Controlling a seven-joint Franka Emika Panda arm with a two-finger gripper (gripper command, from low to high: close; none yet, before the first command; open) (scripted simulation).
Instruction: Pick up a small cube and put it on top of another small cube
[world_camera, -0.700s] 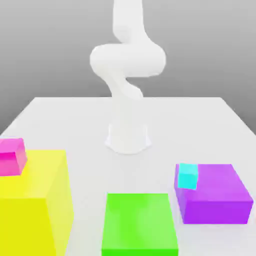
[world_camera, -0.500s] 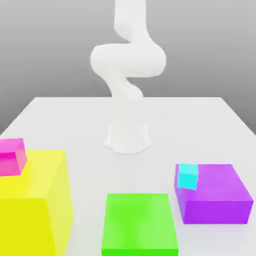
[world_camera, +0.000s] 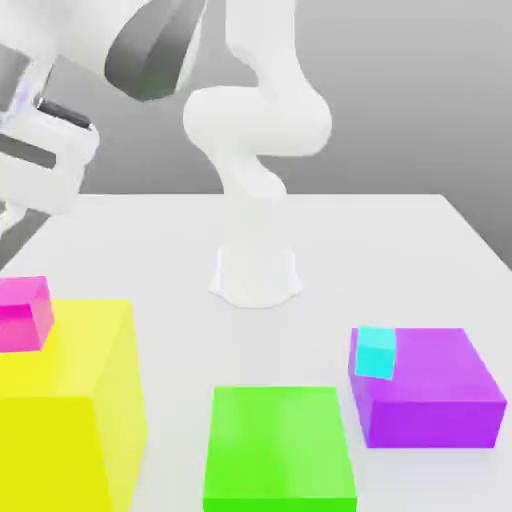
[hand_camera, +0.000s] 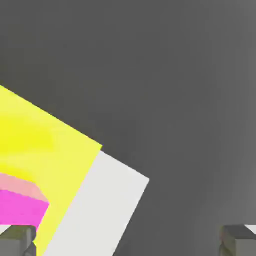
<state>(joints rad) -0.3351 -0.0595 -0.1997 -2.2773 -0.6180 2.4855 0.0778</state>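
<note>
A white robot arm (world_camera: 258, 120) leans over the desk (world_camera: 300, 240), its claw (hand_camera: 128, 241) spread wide with nothing pinched between the fingers, near the yellow block (world_camera: 60, 400), the landmark for this scene. The cyan cube (world_camera: 376, 354), the one to be lifted or built upon, sits on the purple block (world_camera: 430, 370), well apart from the yellow block, toward the exterior view's right. The magenta cube (world_camera: 22, 315) rests on top of the yellow block, and the green block (world_camera: 278, 440) lies between the yellow block and the purple one.

With the claw off to the yellow block's side, a descent begun out of line could knock the magenta cube off its perch or strike the yellow block's edge. The cyan cube, set near an edge of the purple block, could be tipped off by a careless touch or an off-center release.

The hand view shows both fingertips and the gap between them beside the yellow block's corner; the exterior view shows the cyan cube and its purple support.
</note>
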